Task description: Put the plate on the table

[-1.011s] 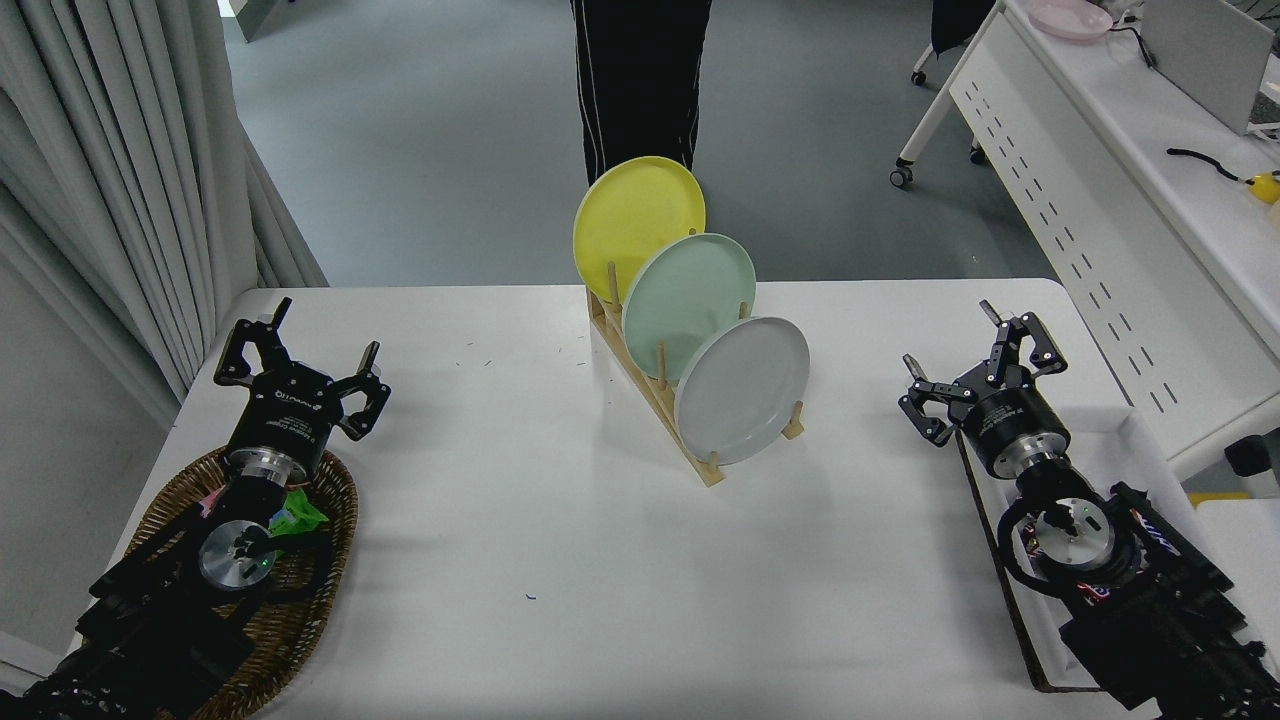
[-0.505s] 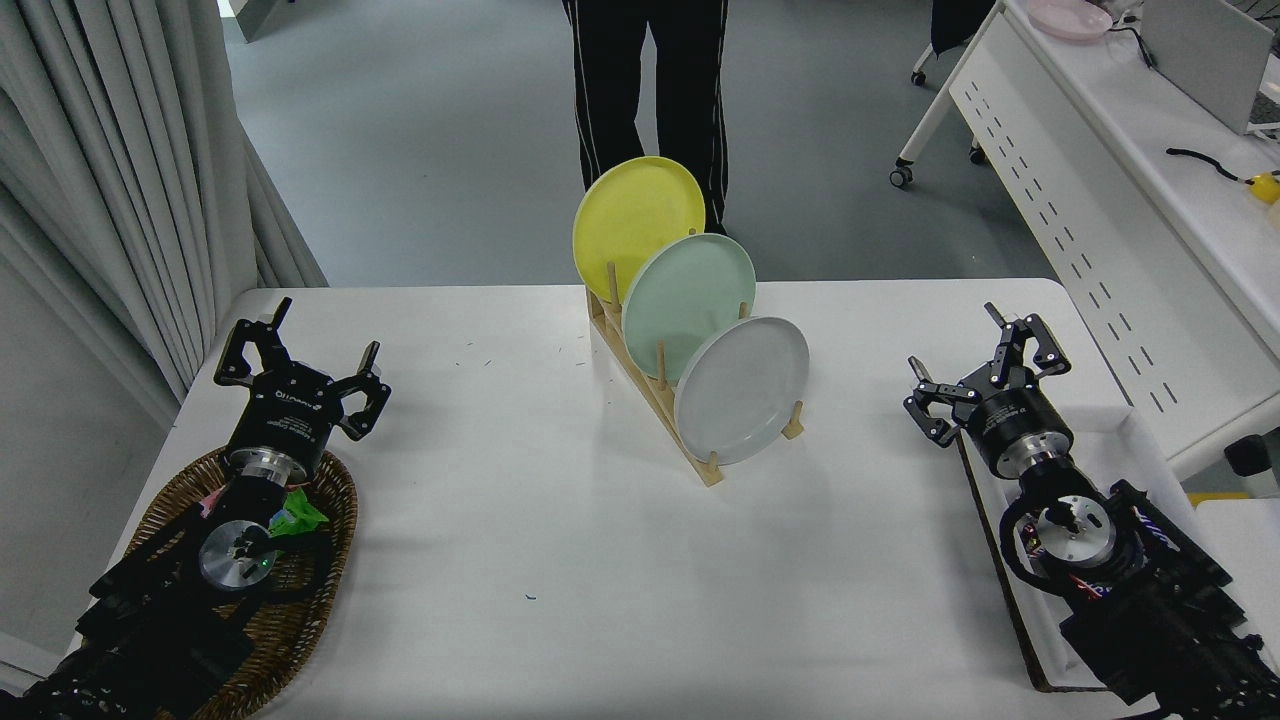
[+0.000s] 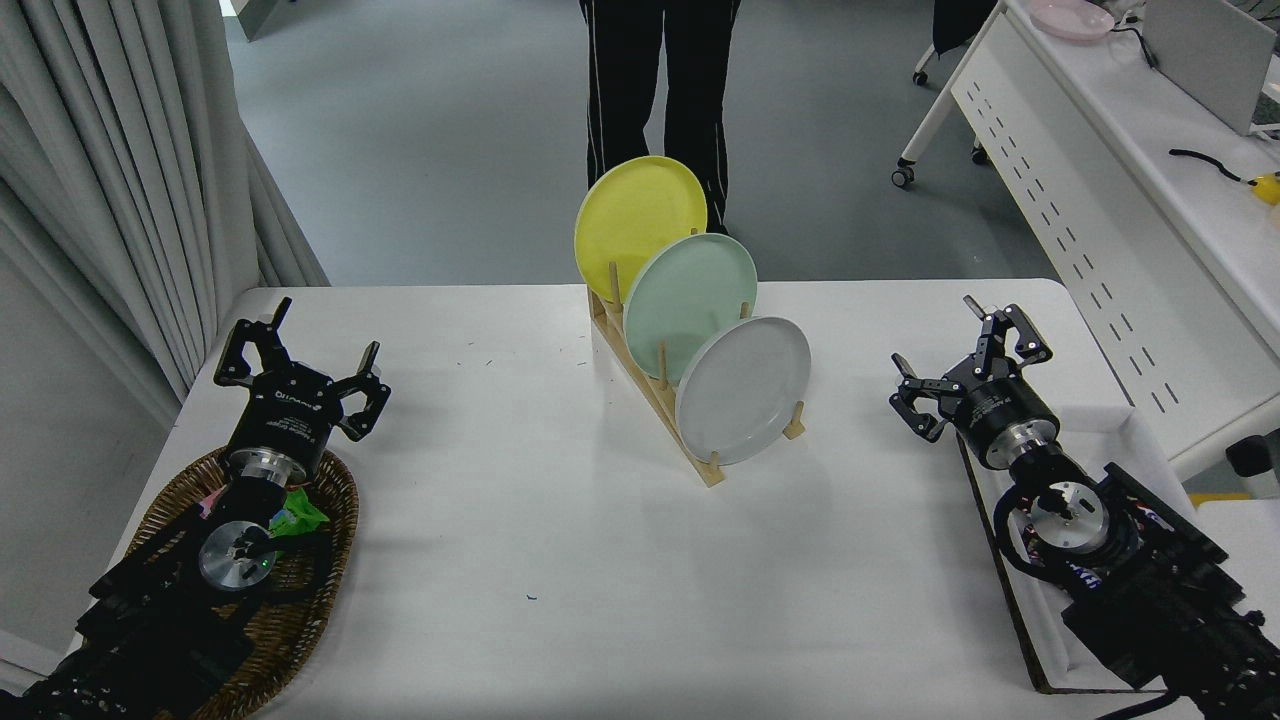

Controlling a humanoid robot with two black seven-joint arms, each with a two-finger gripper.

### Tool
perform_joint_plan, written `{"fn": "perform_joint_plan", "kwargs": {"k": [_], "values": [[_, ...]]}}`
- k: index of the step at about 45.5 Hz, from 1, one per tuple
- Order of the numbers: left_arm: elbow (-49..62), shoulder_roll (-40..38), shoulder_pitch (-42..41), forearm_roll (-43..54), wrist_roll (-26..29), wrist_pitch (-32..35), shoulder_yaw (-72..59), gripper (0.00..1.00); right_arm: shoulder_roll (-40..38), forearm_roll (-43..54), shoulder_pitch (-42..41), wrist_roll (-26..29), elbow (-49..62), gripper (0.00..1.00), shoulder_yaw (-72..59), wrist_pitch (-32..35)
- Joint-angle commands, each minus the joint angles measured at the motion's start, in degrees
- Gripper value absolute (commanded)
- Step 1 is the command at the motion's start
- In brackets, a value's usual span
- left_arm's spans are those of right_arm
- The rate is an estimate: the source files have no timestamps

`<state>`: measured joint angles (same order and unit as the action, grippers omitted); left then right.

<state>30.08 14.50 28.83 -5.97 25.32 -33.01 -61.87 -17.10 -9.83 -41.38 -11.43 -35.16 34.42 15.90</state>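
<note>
Plate (image 3: pixel 743 390): pale grey, it stood on its edge in the front slot of the rack, leaning back, nearest the camera.
Rack (image 3: pixel 655 395): a wooden stand with pegs, it sat on the table near the middle, running from the far edge toward the front right.
Other plates: a green plate (image 3: pixel 690 305) stood just behind the grey one, and a yellow plate (image 3: pixel 640 225) stood behind that — three in a row.
Table (image 3: pixel 560 560): white, with rounded corners.
Right claw (image 3: pixel 965 365): its fingers were spread wide and held nothing. It hung over the table to the right of the grey plate, apart from it.
Left claw (image 3: pixel 300 365): its fingers were spread wide too, with nothing in them. It was parked at the far left.
Basket (image 3: pixel 320 590): brown and woven, it lay under the left arm, with something green inside.
Tray (image 3: pixel 1120 430): white, it sat under the right arm at the table's right edge.
Person (image 3: pixel 660 90): only dark trouser legs showed — they stood past the far side of the table, behind the yellow plate.
</note>
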Motion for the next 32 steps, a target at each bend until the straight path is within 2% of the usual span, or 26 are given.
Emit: {"fn": "perform_joint_plan", "kwargs": {"k": [1, 14, 22, 32], "values": [[0.0, 0.0, 0.0, 0.0, 0.0, 0.0, 0.0, 1.00, -6.1, -17.0, -8.6, 0.0, -5.2, 1.00, -23.2, -0.2], [0.1, 0.0, 0.0, 0.0, 0.0, 0.0, 0.0, 1.00, -14.2, -18.1, -17.2, 0.0, -17.0, 1.00, -34.8, -0.2], [0.0, 0.0, 0.0, 0.0, 0.0, 0.0, 0.0, 1.00, -15.0, -17.4, -28.1, 0.0, -21.6, 1.00, -51.2, -0.3], [0.1, 0.0, 0.0, 0.0, 0.0, 0.0, 0.0, 1.00, -15.3, -17.4, -33.5, 0.0, -24.5, 1.00, -55.8, -0.5]]}}
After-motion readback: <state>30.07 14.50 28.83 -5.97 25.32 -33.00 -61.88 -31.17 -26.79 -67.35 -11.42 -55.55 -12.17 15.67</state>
